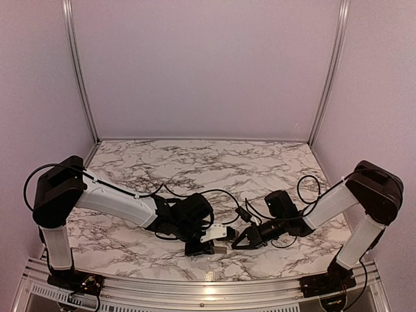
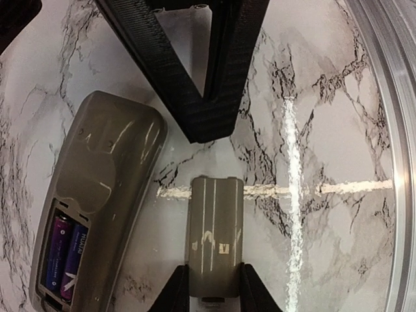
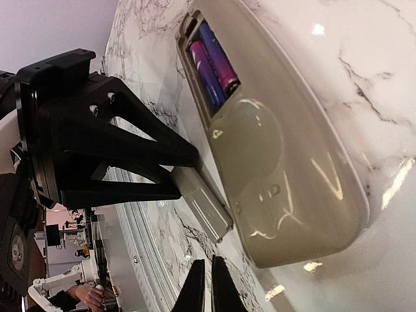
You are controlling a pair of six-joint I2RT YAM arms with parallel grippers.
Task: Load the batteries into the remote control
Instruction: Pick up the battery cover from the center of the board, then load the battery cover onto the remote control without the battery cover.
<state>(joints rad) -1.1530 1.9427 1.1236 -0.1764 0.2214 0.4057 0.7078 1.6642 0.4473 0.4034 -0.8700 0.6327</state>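
Remote (image 2: 97, 195): back up on worktop (image 2: 325, 130), near middle. Batteries (image 2: 68, 257): two, seated in recess. Cover (image 2: 214, 227): off, just beside remote, clamped between left fingers (image 2: 175, 296). Right fingers (image 3: 195, 289): together, empty. Remaining: cover refit.

The slim plastic remote control (image 2: 104, 195) lies flat with its tan-grey back upward, just to the left of the left pincer (image 2: 214, 294) in that pincer's own view. Its recess stands open, and two purple cylindrical batteries (image 2: 65, 250) sit side by side inside. The flat tan-grey rectangular battery cover (image 2: 214, 234) lies beside the remote, apart from it. Its near end is clasped between the left pincer's fingertips, and its far end is near the closed right pincer (image 2: 208, 130).
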